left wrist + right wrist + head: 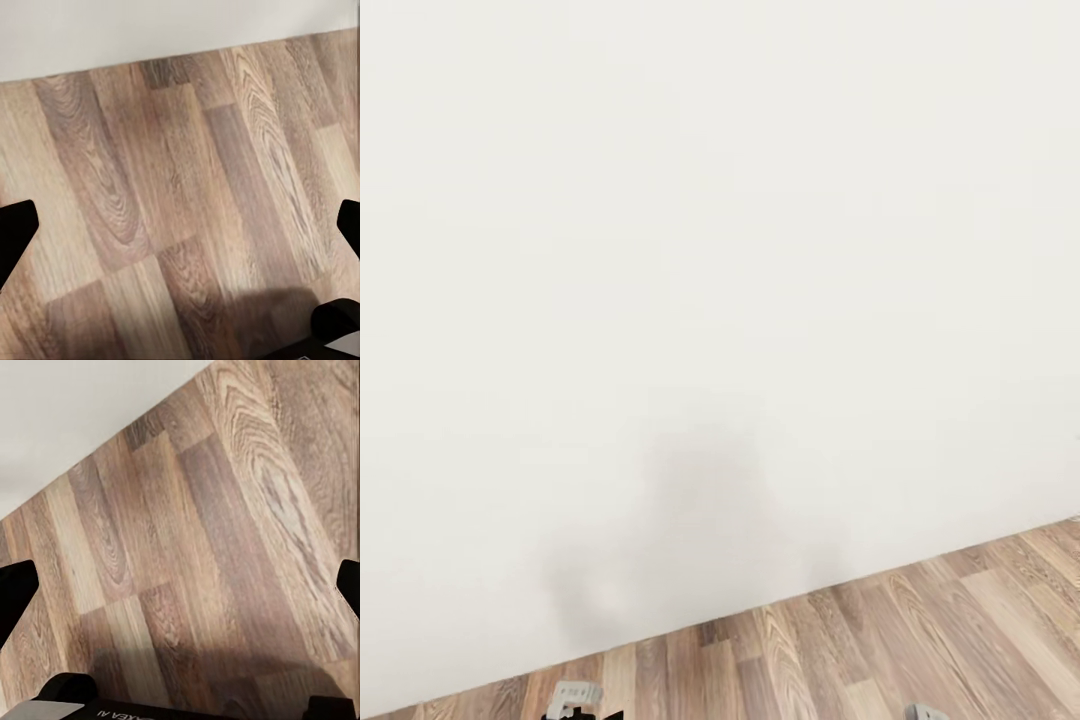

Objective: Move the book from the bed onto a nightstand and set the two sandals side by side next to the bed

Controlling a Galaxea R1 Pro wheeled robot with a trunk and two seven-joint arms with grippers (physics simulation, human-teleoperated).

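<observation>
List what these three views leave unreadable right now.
- Left gripper: left wrist view, fingertips cut off by the side edges; nothing lies between them.
- Right gripper: right wrist view, cut off the same way.
- Arms: head view, only grey bits at the bottom edge.
- Room beyond: head view, the white wall blocks everything above the floor.

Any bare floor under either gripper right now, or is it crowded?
Bare wood-plank floor lies between the left gripper fingertips, bordered by the white wall. Same under the right gripper. The jaws stand wide apart, nothing crowded.
</observation>
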